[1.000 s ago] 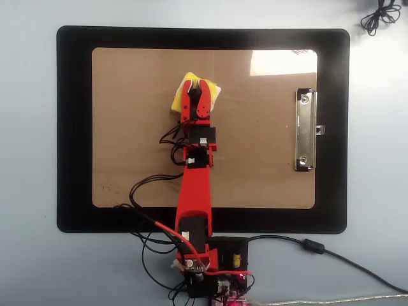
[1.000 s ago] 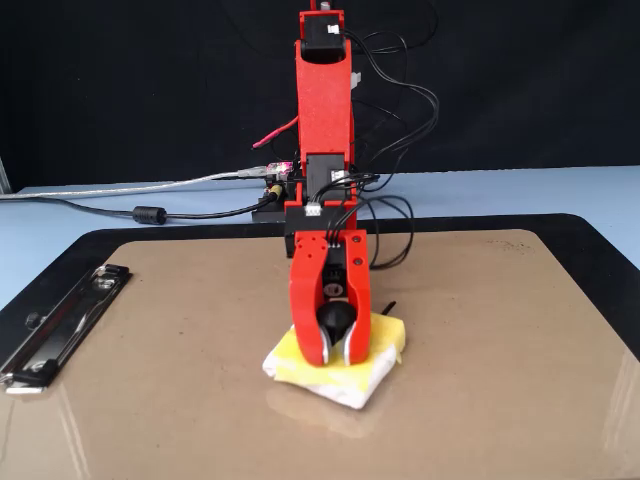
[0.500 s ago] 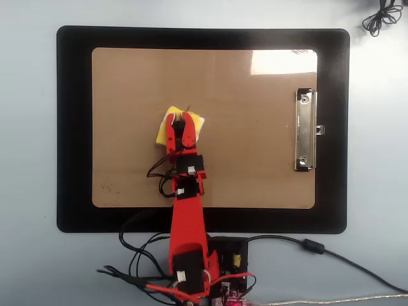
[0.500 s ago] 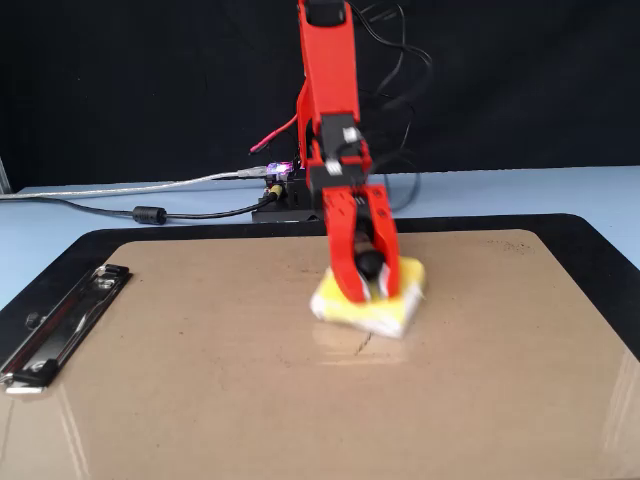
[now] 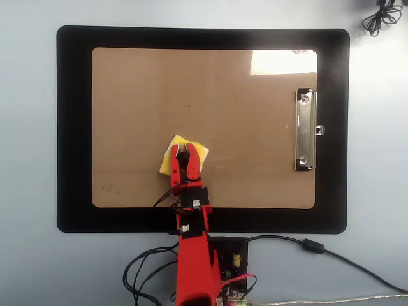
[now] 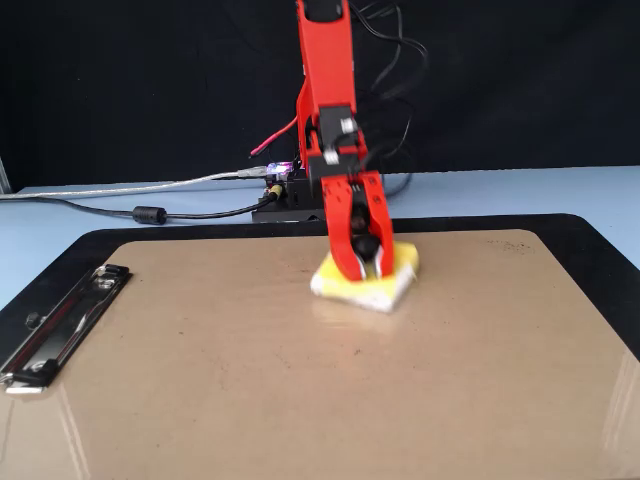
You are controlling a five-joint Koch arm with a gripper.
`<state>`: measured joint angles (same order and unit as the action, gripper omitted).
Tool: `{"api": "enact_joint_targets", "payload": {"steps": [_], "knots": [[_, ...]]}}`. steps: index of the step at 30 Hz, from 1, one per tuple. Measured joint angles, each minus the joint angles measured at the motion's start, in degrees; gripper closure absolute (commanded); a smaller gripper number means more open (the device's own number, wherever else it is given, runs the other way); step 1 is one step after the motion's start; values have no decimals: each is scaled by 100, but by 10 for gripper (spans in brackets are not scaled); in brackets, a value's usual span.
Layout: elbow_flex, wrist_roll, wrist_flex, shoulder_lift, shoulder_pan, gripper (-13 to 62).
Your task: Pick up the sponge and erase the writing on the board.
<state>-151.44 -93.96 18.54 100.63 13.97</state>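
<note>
Overhead view: the red claw point(image 5: 183, 152) reaches up from the bottom edge and covers the middle of the sponge point(image 5: 199, 152), so that only yellow corners with white edging show on either side and the knob is hidden. The sponge lies on the board point(image 5: 146, 89), left of centre and near its lower edge, corners turned diagonal to the board's sides. The board's long axis runs left to right, its metal clip point(image 5: 305, 129) on the right short edge; a black mat point(image 5: 73, 127) frames it on the pale worktop point(image 5: 29, 268). No clear writing shows; glare whitens the upper right corner. Fixed view: the claw point(image 6: 366, 262) descends from above, its jaws narrowly parted and closed on the dark knob point(image 6: 366, 246) atop the sponge point(image 6: 392, 285), which rests flat on the board point(image 6: 300, 400). The clip point(image 6: 65, 320) here lies at left.
</note>
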Motion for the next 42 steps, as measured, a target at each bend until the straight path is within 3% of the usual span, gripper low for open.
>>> {"api": "enact_joint_targets", "payload": {"steps": [4, 10, 13, 16, 19, 23, 26, 30, 34, 37, 42], "knots": [[448, 18, -738, 114, -18, 575], [3129, -18, -677, -2461, 0, 575], [3296, -26, -677, -2900, 53, 575], [2716, -62, -633, -2312, 220, 575], [984, -167, -624, -844, 501, 575], [396, -264, -738, 132, 817, 575], [501, -281, -756, -70, 914, 575], [2039, -334, -668, -1556, 976, 575], [2900, -343, -677, -2355, 1002, 575], [2725, -343, -677, -1960, 1037, 575], [2285, -308, -2531, 97, 1415, 575]]}}
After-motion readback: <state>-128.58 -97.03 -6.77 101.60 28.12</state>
